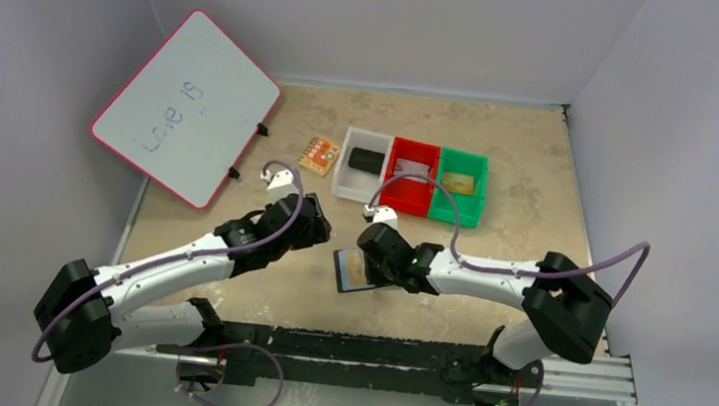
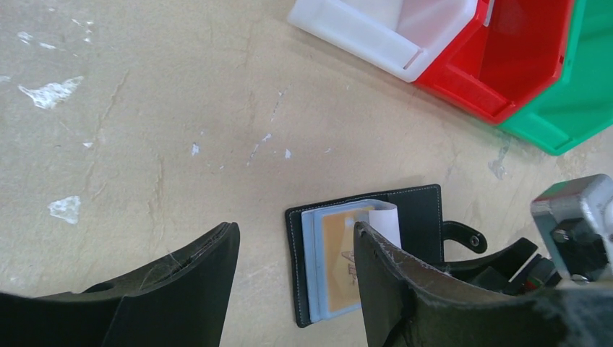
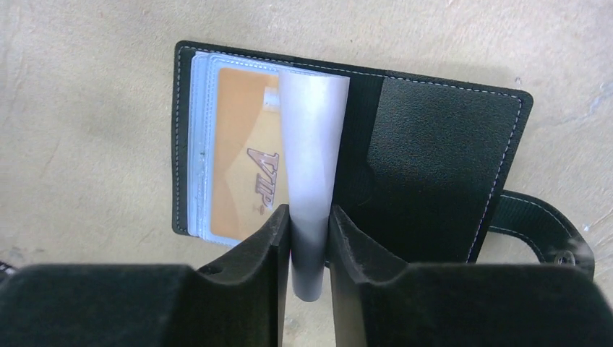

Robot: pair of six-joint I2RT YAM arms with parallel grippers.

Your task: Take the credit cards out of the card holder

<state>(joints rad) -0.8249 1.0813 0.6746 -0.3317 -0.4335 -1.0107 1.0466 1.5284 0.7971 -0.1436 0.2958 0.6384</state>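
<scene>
The right fingers [image 3: 271, 238] are closing on a pale grey leaf [image 3: 312, 144] that is standing up from the spine of the open card holder [image 3: 434, 159], one finger pressing on each face. Whether that leaf is a silver card or a sleeve page I cannot tell. Pinching it upright seems meant to lift it clear of the gold-tan card [image 3: 238, 166], which is lying flat in a clear sleeve on the holder's left half. The holder itself is resting opened out on the surface [image 3: 87, 108], near the front edge and well apart from the red bin [image 1: 416, 144] and green bin [image 1: 467, 155], its strap tab [image 3: 549, 231] trailing to one side. The left fingers [image 2: 195, 282] are standing spread with nothing between them, hovering just beside the holder – probably waiting to pin it down, though contact is not showing. The right arm [image 1: 489, 267] is reaching low from its base across toward the middle, wrist tipping down over the holder; the left arm [image 1: 180, 265] is stretching diagonally forward, wrist angling down toward the same spot.
</scene>
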